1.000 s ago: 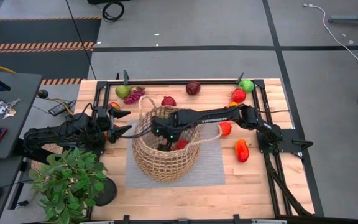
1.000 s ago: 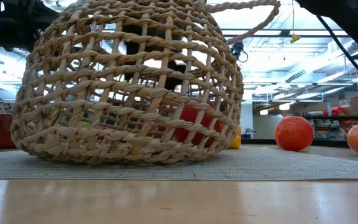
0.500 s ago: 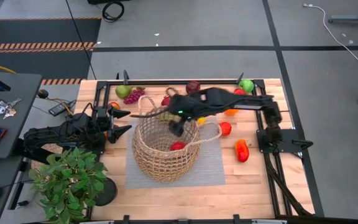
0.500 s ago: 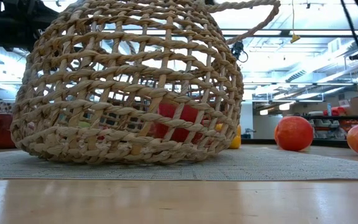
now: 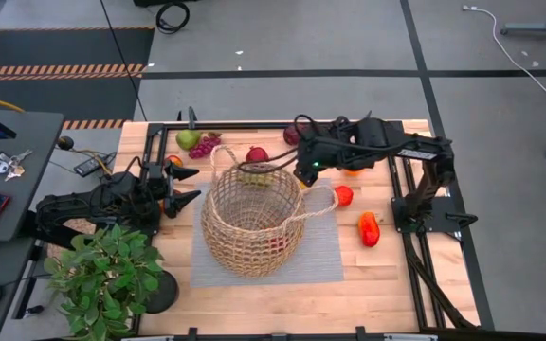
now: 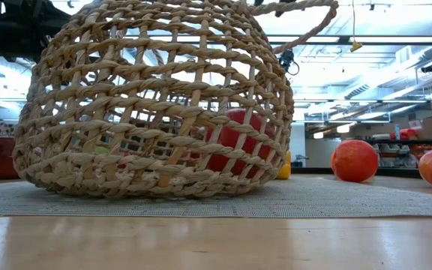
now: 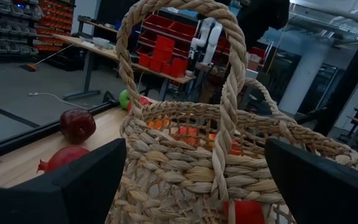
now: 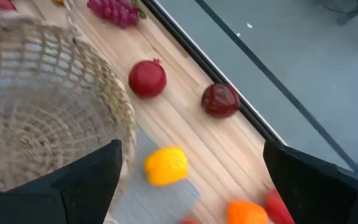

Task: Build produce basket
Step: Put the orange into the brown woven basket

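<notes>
Basket (image 5: 252,225) stands upright on a grey mat (image 5: 320,256) near the middle of the wooden table (image 5: 396,284), mouth up; its two loop handles lie on a line running from the far-left side to the right side of the rim. All places below are taken from the basket.

Inside: one red fruit (image 6: 235,142) at the bottom, seen through the weave in the low view.

Right gripper (image 5: 303,173) hangs just beyond the basket's far-right rim, above the table, jaws spread wide and holding nothing. Its arm reaches in from the right edge and hides some of the fruit on the far side.

Left gripper (image 5: 180,186) sits just left of the basket, aimed at it, jaws wide apart and empty; the near handle (image 7: 222,74) fills its wrist view.

Produce outside, counted in the high view: far-left, one green pear (image 5: 188,139) and one purple grape bunch (image 5: 205,145) touching; one red pomegranate (image 5: 257,154) just behind the rim; right, one red-orange piece (image 5: 344,195) by the handle and one red pepper (image 5: 369,228) farther out. The right wrist view adds one yellow piece (image 8: 166,165) beside the mat and one dark maroon fruit (image 8: 220,100).

One potted plant (image 5: 102,275) stands near-left, clear of the mat.
</notes>
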